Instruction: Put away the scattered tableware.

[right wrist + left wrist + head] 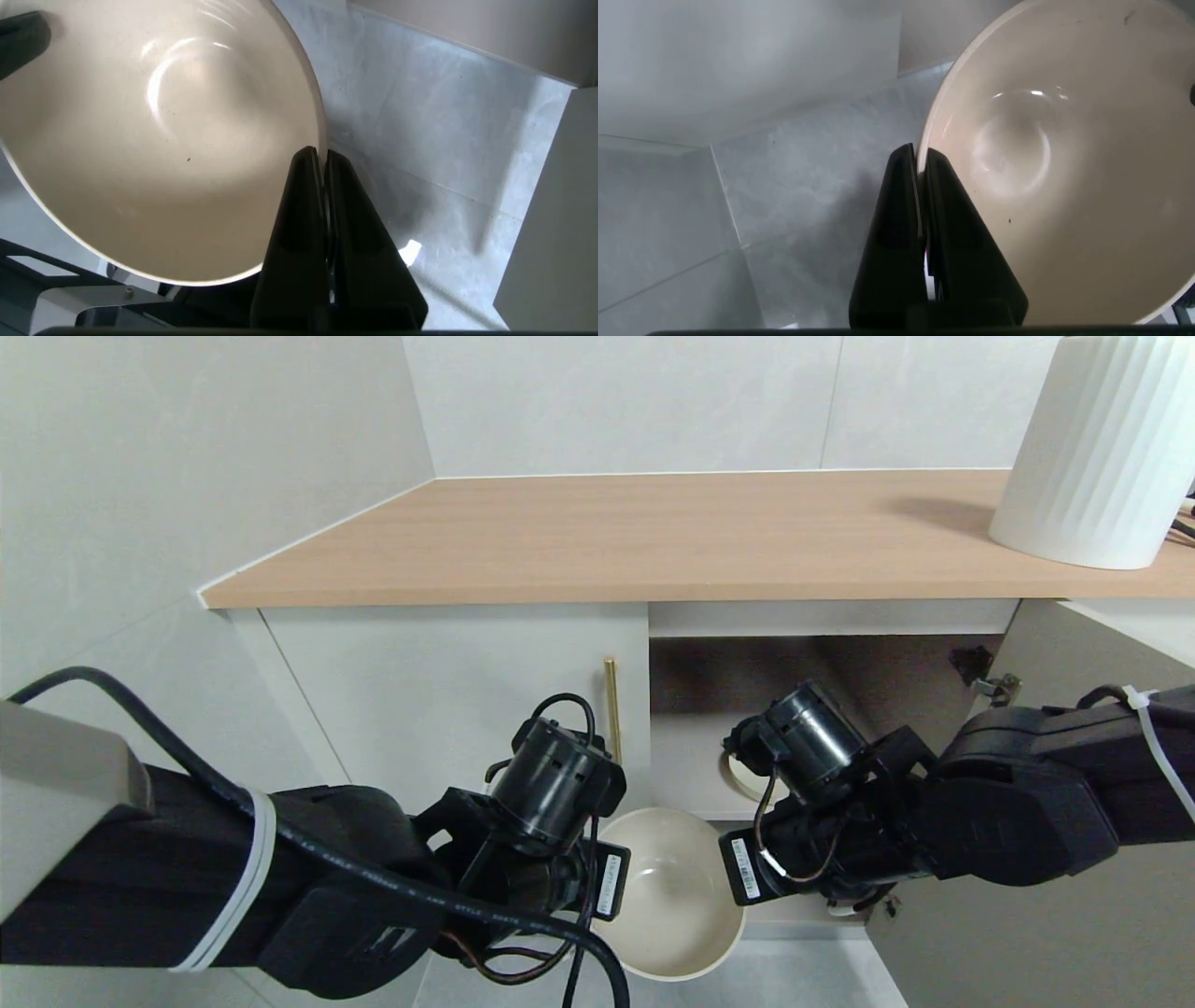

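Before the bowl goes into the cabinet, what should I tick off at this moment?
1. Grip of the left gripper on the bowl rim: ok, shut on it.
2. Grip of the right gripper on the opposite rim: ok, shut on it.
3. Inside of the bowl empty: ok.
4. The cabinet door on the robot's right swung open: ok.
5. Free room on the shelf: cannot tell; a pale round item sits there, mostly hidden by the right arm.

Left tool and right tool pinched closed
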